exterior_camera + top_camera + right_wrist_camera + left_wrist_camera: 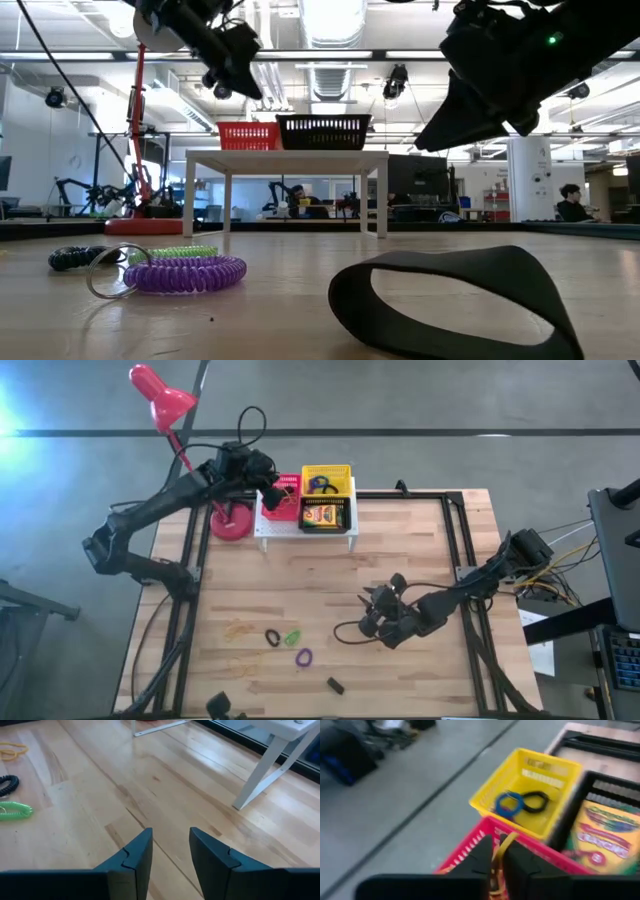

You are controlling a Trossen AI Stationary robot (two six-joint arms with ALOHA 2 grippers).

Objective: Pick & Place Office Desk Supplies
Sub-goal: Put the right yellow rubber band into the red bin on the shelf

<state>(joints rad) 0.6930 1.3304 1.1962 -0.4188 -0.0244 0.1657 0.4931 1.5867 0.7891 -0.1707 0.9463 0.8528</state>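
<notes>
My left gripper hovers over the red basket on the white rack, shut on a thin tan rubber band. The yellow basket holds a blue loop and a black loop. A crayon box lies in the black basket. My right gripper is open above bare wood, right of the loose supplies. Tan rubber bands, black, green and purple coil loops and a small black band lie flat on the table. My left gripper pinches the tan rubber band between its two fingers, which point down over the red basket. A short strip of the band sticks out past the fingertips. The band is lifted clear of the table; the rest of it is hidden by the fingers.
The red desk lamp stands with its base just left of the rack, close to my left arm. Black frame rails run along the table's sides. Bare wood lies between the rack and the loose supplies.
</notes>
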